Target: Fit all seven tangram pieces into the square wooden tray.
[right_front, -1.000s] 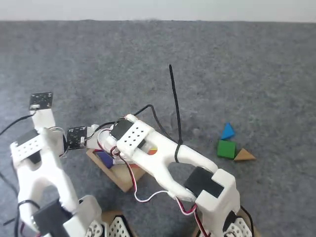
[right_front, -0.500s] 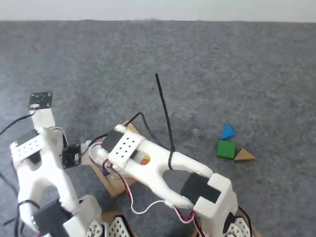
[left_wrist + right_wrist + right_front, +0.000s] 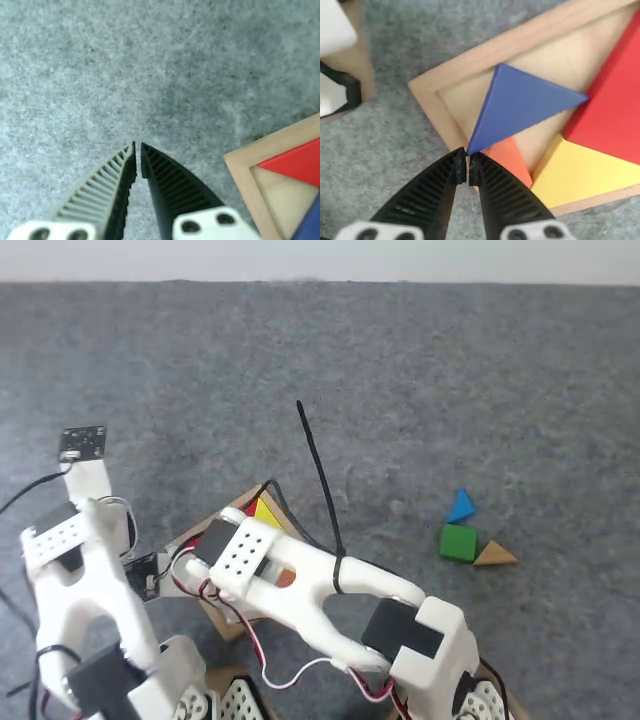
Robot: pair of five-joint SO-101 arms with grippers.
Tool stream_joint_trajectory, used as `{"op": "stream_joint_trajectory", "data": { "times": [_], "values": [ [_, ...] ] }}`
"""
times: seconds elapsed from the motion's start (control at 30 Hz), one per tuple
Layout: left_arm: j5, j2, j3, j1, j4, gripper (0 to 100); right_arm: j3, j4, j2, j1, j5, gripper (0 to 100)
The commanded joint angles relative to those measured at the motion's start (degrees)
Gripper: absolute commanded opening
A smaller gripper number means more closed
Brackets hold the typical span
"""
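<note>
Table cover: grey felt table cover (image 3: 420, 360) – the square wooden tray (image 3: 485, 57) lies on it, close in front of both arm bases.
Tray: partly under the right arm in the high view. The right wrist view shows four pieces inside its rim.
Right gripper: the right gripper (image 3: 468, 159) hangs low over one tray corner. Its jaws are pressed together with nothing between them, and the tips meet the point of the dark blue wooden triangle (image 3: 525, 102).
Left gripper: the left gripper (image 3: 138, 147) is over bare felt just beside another tray corner, jaws closed and empty.
Red piece: large red wooden piece (image 3: 615, 115), inside the tray along one side.
Dark blue triangle: inside the tray, but one point reaches the rim and overlaps the orange piece (image 3: 507, 157). It looks tilted, not bedded flat.
Yellow piece: yellow wooden piece (image 3: 580, 175), inside the tray and touching the red and orange ones.
Loose pieces: a green wooden square (image 3: 459, 542), a small light blue triangle (image 3: 460, 506) and a tan wooden triangle (image 3: 495, 555) are clustered together, well apart from the tray on its right-arm side.
Done: four of seven pieces are in the tray – roughly half, as I judge it.
Left: settle the dark blue triangle flat, then fetch and fit the three loose pieces.
</note>
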Motion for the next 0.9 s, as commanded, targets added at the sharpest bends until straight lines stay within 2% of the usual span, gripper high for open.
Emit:
{"op": "stream_joint_trajectory", "data": {
  "times": [0.0,0.2,0.53,0.7,0.87],
  "values": [
    [-0.09,-0.44,-0.13,-0.18,-1.05,2,-0.44,2.42,-5.14,-0.84,-0.7,0.6],
    [-0.09,-0.44,-0.13,-0.35,-1.05,2,-0.44,4.18,-11.56,2.59,-0.88,0.6],
    [0.0,-0.44,-0.22,-0.79,-1.14,2,0.88,4.44,-22.29,9.27,-14.51,0.6],
    [0.0,-0.53,-0.48,1.76,-1.23,2,13.01,4.09,-29.93,9.89,-15.12,0.6],
    [2.02,-0.53,-0.75,5.89,-3.52,2,33.05,-5.14,-44.26,11.91,-15.38,0.6]
  ]
}}
